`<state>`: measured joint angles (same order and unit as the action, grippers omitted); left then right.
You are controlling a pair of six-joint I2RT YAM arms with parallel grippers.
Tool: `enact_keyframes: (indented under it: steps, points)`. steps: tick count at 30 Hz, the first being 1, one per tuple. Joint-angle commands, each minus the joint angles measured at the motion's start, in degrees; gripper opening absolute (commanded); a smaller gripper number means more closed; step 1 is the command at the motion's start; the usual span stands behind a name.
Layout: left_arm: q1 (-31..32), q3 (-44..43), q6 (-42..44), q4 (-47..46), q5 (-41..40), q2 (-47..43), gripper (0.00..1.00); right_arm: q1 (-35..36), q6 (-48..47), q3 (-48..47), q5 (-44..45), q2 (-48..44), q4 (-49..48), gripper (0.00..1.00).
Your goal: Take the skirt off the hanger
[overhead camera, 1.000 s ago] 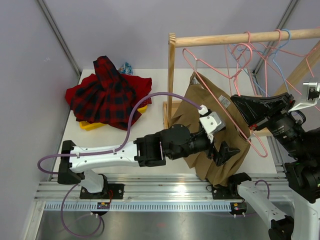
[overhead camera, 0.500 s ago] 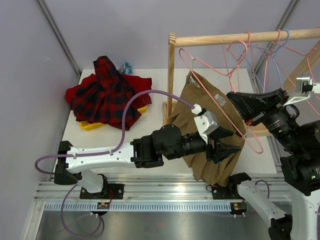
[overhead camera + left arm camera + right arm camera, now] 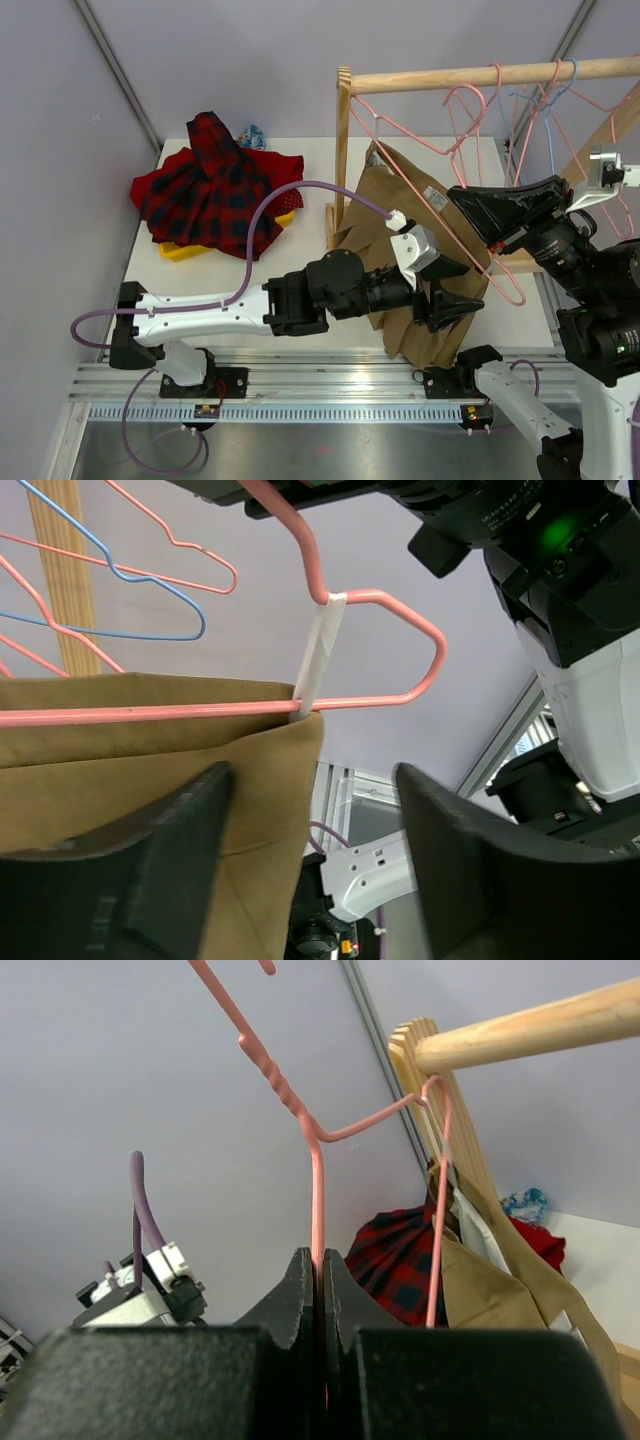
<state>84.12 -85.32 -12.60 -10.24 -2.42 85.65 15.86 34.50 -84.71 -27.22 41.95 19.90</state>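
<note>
The brown skirt (image 3: 400,215) hangs on a pink wire hanger (image 3: 400,133) beside the wooden rack. My right gripper (image 3: 460,203) is shut on the hanger's wire, which runs up from between its closed jaws in the right wrist view (image 3: 320,1270). My left gripper (image 3: 452,286) is open at the skirt's right edge. In the left wrist view the skirt (image 3: 150,745) hangs under the hanger's bar (image 3: 380,695). The skirt's corner reaches in front of the left finger (image 3: 180,880). The right finger (image 3: 470,880) stands apart from the cloth.
The wooden rail (image 3: 480,75) carries several more pink and blue hangers (image 3: 545,105) at the right. A red plaid cloth (image 3: 215,190) lies heaped on a yellow object (image 3: 185,250) at the back left. The rack's post (image 3: 342,160) stands just left of the skirt.
My right gripper has shifted the hanger and skirt a little left and back. My left gripper has barely moved at the skirt's right edge and has begun to close.
</note>
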Motion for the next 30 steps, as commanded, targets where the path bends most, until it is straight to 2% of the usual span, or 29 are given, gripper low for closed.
enact_keyframes:
  steps: [1,2,5,9,11,13,15,23,30]
  points:
    - [0.3,0.1,0.0,-3.2,2.1,-2.3,0.62,0.2,3.1,-0.4,-6.3,-0.6,-14.1,0.0]
    - [0.3,-0.1,0.4,-2.3,3.5,-2.2,0.56,0.2,3.6,-0.6,-7.7,0.0,-14.4,0.0]
    - [0.3,-1.3,0.8,-0.1,5.0,-2.2,0.48,0.2,6.7,-1.3,-14.2,1.5,-17.3,0.0]
    - [0.3,-0.4,0.5,0.1,5.5,-2.4,0.48,0.2,10.3,-1.6,-19.3,2.6,-21.6,0.0]
    - [0.3,-0.8,1.4,1.8,5.7,-2.9,0.53,0.3,11.7,-2.1,-19.4,2.9,-21.9,0.0]
    - [0.3,-1.5,2.2,4.6,3.0,-3.6,0.56,0.2,8.6,-6.5,-12.1,3.7,-10.2,0.0]
    - [0.3,-1.5,2.7,5.7,2.6,-4.3,0.57,0.3,8.0,-8.1,-7.0,3.0,-6.8,0.0]
    - [0.3,-1.2,5.3,5.1,-4.0,-4.4,0.59,0.2,25.9,-4.7,3.0,0.1,-12.3,0.0]
    - [0.3,-4.6,5.6,1.5,-2.0,0.3,0.59,0.2,32.3,1.5,7.9,-3.5,-15.8,0.0]
